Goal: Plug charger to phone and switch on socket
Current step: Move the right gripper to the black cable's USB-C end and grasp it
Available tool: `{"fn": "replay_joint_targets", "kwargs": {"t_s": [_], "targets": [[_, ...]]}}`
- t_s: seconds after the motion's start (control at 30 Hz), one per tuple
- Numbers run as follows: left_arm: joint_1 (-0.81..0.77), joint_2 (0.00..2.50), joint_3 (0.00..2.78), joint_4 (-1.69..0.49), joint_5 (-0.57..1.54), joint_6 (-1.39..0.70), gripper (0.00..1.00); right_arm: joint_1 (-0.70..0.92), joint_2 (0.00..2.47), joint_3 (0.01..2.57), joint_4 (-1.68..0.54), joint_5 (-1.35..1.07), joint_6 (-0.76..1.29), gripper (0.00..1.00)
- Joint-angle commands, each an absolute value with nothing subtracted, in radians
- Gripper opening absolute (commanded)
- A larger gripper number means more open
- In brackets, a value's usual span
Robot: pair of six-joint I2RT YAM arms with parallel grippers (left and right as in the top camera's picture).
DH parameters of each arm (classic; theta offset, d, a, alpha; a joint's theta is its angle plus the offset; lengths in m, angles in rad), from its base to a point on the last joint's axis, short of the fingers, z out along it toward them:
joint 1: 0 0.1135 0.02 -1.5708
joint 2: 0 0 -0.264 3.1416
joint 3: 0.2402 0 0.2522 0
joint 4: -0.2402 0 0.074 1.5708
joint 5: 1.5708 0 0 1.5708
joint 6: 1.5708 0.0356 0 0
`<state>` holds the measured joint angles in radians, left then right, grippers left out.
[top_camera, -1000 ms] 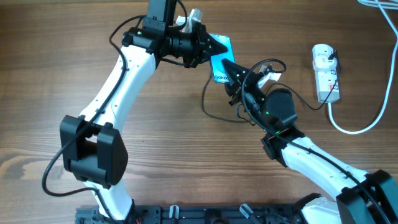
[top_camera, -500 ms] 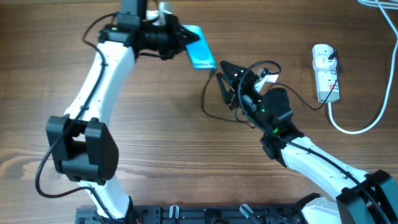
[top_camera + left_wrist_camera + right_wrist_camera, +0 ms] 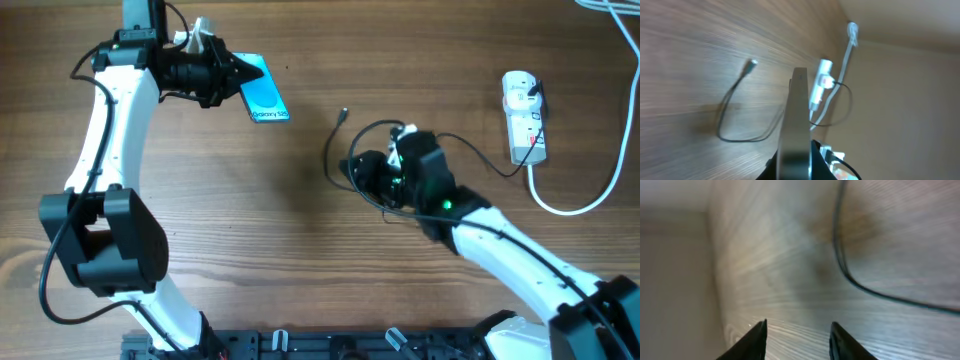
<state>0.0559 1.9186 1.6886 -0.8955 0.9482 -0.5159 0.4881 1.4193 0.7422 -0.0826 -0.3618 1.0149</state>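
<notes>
Left end effector [image 3: 232, 76] clamped on phone [image 3: 266, 98]; right end effector [image 3: 797, 341] parted, empty, charger [image 3: 836, 245] lying just ahead.

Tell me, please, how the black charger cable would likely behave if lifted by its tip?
Probably floppy: the charger lies in a loose curve, so it would likely droop and trail. Likely light, being so thin. Its connector tip is small, so it may swivel when gripped.

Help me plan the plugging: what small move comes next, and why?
Probably bring the right tool toward the charger tip and close on it: its jaws are open and empty, the tip lies loose on the table, and the left tool holds the phone apart from it.
</notes>
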Motion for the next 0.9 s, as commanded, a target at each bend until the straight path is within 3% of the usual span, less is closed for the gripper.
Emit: {"fn": "replay_joint_targets", "kwargs": {"t_s": [0.0, 0.1, 0.33, 0.53, 0.87], "targets": [[0.122, 1.896, 1.708, -0.888, 1.084, -0.474, 0.04, 0.482, 1.42, 0.992, -0.315, -0.283, 0.786, 0.43], [0.165, 1.896, 1.708, -0.897, 1.085, -0.475, 0.04, 0.482, 1.457, 1.167, -0.493, -0.201, 0.758, 0.43], [0.186, 1.896, 1.708, -0.917, 1.084, -0.475, 0.04, 0.462, 1.866, 1.65, -0.788, -0.179, 0.679, 0.4], [0.186, 1.896, 1.708, -0.941, 1.08, -0.474, 0.04, 0.45, 2.089, 1.705, -0.747, -0.172, 0.74, 0.3], [0.156, 1.896, 1.708, -0.945, 1.027, -0.474, 0.04, 0.434, 2.251, 1.703, -0.644, -0.105, 0.68, 0.27]]}}
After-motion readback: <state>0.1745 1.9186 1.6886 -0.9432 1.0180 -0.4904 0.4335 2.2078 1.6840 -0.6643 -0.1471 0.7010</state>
